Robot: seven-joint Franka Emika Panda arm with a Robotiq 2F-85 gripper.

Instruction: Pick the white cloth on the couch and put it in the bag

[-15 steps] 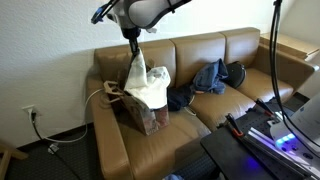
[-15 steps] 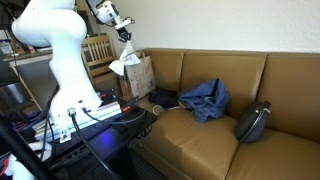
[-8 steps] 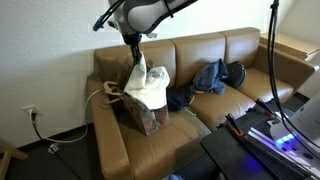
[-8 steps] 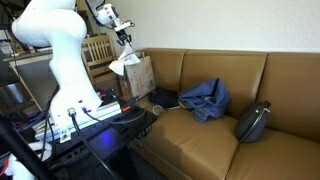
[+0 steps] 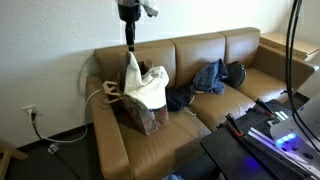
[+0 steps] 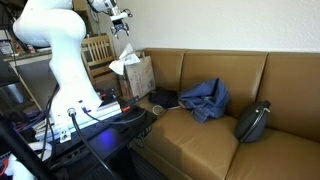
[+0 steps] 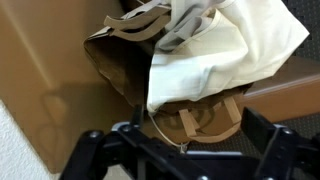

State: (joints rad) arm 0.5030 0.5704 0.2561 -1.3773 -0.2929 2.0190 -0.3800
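Looks like the putting-in step, almost done. Sitting in the top of the bag [image 5: 141, 116] and spilling over its rim: the white cloth [image 5: 150, 86]. Right above the bag, jaws spread apart and empty: the gripper [image 5: 128, 44]. Next, probably: push the cloth deeper, or lift away.

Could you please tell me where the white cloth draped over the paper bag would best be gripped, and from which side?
Take the white cloth by its bunched peak, which stands up above the bag, and come straight down from above. The rest drapes flat over the bag's rim and front, giving the jaws little to pinch. The peak is a narrow upright fold they could probably close across.
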